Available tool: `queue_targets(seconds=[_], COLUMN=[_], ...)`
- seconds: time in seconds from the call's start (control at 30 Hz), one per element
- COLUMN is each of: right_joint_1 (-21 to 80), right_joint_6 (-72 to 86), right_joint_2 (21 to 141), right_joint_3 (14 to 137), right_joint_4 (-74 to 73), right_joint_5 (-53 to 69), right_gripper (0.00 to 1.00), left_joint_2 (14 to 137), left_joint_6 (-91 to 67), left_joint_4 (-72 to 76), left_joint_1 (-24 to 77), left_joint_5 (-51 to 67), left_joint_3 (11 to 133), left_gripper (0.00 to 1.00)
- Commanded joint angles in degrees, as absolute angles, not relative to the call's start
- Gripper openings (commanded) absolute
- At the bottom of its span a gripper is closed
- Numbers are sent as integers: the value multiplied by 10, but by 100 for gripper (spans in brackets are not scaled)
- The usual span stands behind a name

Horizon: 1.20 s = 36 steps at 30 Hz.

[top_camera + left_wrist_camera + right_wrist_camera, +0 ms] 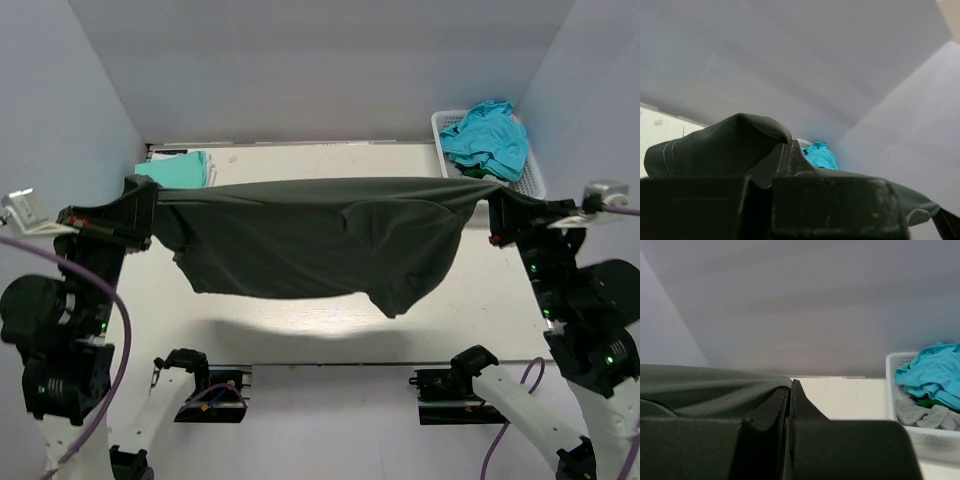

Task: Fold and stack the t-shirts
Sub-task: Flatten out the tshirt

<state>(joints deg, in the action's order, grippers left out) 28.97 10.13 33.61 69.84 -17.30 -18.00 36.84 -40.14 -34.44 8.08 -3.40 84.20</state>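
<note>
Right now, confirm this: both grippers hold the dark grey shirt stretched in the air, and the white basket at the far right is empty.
Wrong on one point: the white basket is not empty; a teal shirt lies heaped in it, as the right wrist view shows. The left gripper and right gripper do hold the dark grey shirt stretched in the air.

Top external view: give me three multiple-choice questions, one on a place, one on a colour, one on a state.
1. The white plastic lattice basket sits at the:
A) far-left corner
B) far-right corner
C) near edge

2. The crumpled cloth shirt topping it is:
A) teal
B) red
C) yellow

3. The dark charcoal-grey cloth t-shirt is:
A) folded flat
B) in the basket
C) stretched in the air between both arms' jaws

B, it stands at upper right. A, its folds are bright teal. C, both ends are clamped and the middle hangs.
</note>
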Motion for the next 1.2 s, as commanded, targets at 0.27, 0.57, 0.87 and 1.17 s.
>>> queue_targets(seconds=[0.27,0.57,0.87,1.17], right_joint_1=[275,269,189,165], right_joint_6=[106,153,128,110], right_joint_2=[302,522,978,1166], right_joint_3=[701,643,797,1010], right_joint_4=[-194,-170,-169,-289], right_joint_5=[-243,-380,-242,-189], right_gripper=[0,0,14,90], left_joint_2=[368,563,1027,1147], left_joint_6=[-373,-310,-245,-213], left_joint_4=[-339,-231,-229,-328], left_joint_1=[66,72,65,65], left_joint_5=[11,61,32,9], left_joint_3=[825,676,819,1020], left_gripper=[0,0,53,100])
